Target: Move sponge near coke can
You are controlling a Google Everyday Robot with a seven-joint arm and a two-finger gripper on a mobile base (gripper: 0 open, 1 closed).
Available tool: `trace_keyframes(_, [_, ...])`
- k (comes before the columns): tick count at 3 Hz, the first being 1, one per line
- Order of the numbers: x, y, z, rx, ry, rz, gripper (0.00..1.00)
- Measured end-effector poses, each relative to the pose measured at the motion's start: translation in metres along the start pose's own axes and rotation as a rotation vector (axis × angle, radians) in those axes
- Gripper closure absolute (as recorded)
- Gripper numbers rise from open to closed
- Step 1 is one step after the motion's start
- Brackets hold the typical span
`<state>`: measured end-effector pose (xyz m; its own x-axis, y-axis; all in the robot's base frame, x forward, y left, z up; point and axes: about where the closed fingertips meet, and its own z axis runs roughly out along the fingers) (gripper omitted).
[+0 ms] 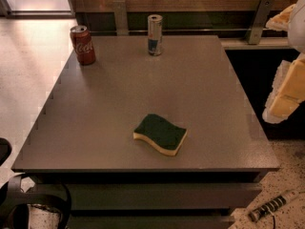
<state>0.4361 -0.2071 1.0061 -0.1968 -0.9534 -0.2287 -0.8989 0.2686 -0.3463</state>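
Note:
The sponge [160, 133], dark green on top over pale yellow foam, lies flat near the front middle of the grey table [119, 94]. The red coke can [83, 45] stands upright at the table's back left corner, far from the sponge. My gripper [285, 56] hangs at the right edge of the view, beyond the table's right side and well clear of the sponge. Its two pale yellow fingers [287, 92] stand apart with nothing between them.
A taller, slim silver-and-blue can [154, 35] stands upright at the back middle of the table. A dark wall with metal brackets runs behind the table. A power strip [274, 205] lies on the floor at the front right. Dark gear sits at the lower left corner.

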Motion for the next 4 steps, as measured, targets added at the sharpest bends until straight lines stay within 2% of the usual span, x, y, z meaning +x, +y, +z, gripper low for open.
trace_keyframes(1, [0.0, 0.0, 0.0, 0.0, 0.0, 0.0, 0.0])
trace_keyframes(2, [-0.001, 0.005, 0.017, -0.008, -0.131, 0.054, 0.0])
trace_keyframes(3, [0.011, 0.029, 0.067, -0.016, -0.321, 0.121, 0.0])
trace_keyframes(4, [0.007, 0.043, 0.104, -0.017, -0.488, 0.171, 0.0])
